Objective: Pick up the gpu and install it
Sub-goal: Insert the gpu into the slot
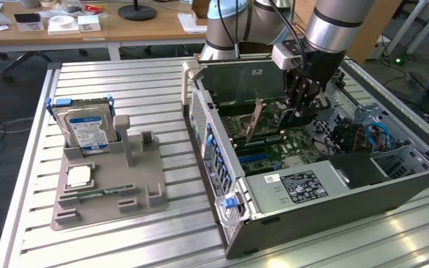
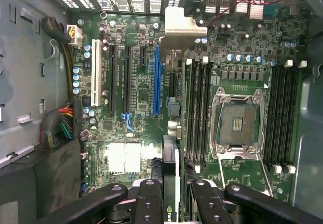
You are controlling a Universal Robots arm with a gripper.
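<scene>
The gpu (image 2: 170, 171) is a thin dark card that I see edge-on in the wrist view, running away from my fingers to its silver bracket (image 2: 184, 24) near the case's grilled wall. My gripper (image 2: 174, 191) is shut on it, one black finger (image 2: 149, 196) on each side. The card hangs over the green motherboard (image 2: 131, 98), close beside the long blue slot (image 2: 157, 77); whether it touches the board I cannot tell. In the exterior view the gripper (image 1: 300, 111) reaches down into the open computer case (image 1: 326, 215), with the gpu's pale bracket (image 1: 258, 118) slanting beside it.
On the slatted table, at the exterior view's left, a grey fixture (image 1: 114, 192) holds a blue-labelled hard drive (image 1: 86, 128), a processor chip (image 1: 78, 177) and a green memory stick (image 1: 91, 194). Inside the case lie a power supply (image 1: 304, 184), cables (image 2: 60, 125) and the processor socket (image 2: 237, 120).
</scene>
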